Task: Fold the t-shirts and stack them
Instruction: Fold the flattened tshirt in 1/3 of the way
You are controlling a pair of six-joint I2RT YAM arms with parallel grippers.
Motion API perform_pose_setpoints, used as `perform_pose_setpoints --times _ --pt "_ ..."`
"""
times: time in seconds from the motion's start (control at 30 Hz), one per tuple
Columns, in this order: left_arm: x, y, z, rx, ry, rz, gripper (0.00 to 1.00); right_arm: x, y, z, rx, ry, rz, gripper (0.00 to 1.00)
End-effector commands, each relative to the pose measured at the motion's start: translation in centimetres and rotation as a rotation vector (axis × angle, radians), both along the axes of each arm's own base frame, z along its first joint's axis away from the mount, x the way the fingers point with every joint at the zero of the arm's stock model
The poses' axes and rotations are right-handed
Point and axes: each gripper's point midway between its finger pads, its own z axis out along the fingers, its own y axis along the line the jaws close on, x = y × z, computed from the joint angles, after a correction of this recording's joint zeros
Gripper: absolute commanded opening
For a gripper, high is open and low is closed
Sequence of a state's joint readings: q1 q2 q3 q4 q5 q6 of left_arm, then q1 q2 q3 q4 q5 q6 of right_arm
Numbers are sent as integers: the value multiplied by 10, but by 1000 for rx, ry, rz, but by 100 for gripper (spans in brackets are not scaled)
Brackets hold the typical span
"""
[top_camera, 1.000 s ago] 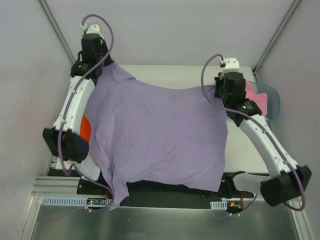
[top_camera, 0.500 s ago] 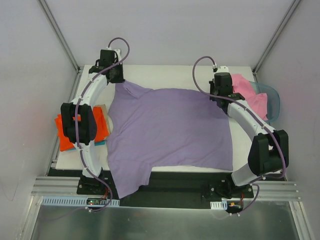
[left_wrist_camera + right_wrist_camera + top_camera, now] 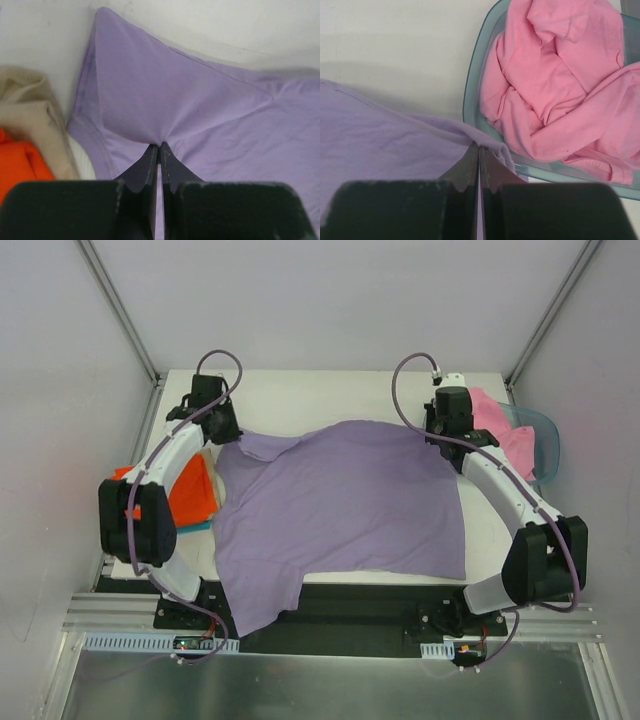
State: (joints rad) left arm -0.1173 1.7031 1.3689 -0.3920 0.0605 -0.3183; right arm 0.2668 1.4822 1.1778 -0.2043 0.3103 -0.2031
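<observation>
Top external view: at the left edge of the table an orange shirt lies folded on a sliver of teal shirt. Just beyond them the left gripper has its jaws pinched tight on the far-left corner of the lavender shirt, at what looks like a sleeve. The shirt lies spread across the middle of the table, front mostly flat, with its near-left sleeve spilling over the table's front lip onto the dark rail below. At the far-right corner the right gripper is likewise clamped on the cloth, beside the basket that holds a crumpled pink shirt. The left wrist view shows the fabric puckering into the closed tips, with a beige cloth lying next to the orange one. The right wrist view shows a hemmed edge drawn taut into the jaws, close to the basket's rim. The shirt looks light, thin and wholly limp. It should sag between the two holds, stretch at each pinch and drag wherever it hangs free, with no stiffness to keep a crease. The stitched hems and seams at corners, shoulders and sleeves are probably the best places to grip, since doubled cloth gives narrow tips more to bite. A single layer could slide out under a pull.
</observation>
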Motion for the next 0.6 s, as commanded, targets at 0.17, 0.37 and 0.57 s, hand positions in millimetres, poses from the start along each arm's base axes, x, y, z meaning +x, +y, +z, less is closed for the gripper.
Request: perform_pose_setpoints --times 0.17,0.37,0.57 --pt "-75 -4 28 -136 -57 177 0 -29 -22 16 -20 -3 -37 1" --pt "-122 -17 26 -216 -25 227 0 -34 -32 20 -13 2 -70 0" --pt "-156 -10 32 -205 -37 312 0 -34 -39 30 -27 4 -80 0"
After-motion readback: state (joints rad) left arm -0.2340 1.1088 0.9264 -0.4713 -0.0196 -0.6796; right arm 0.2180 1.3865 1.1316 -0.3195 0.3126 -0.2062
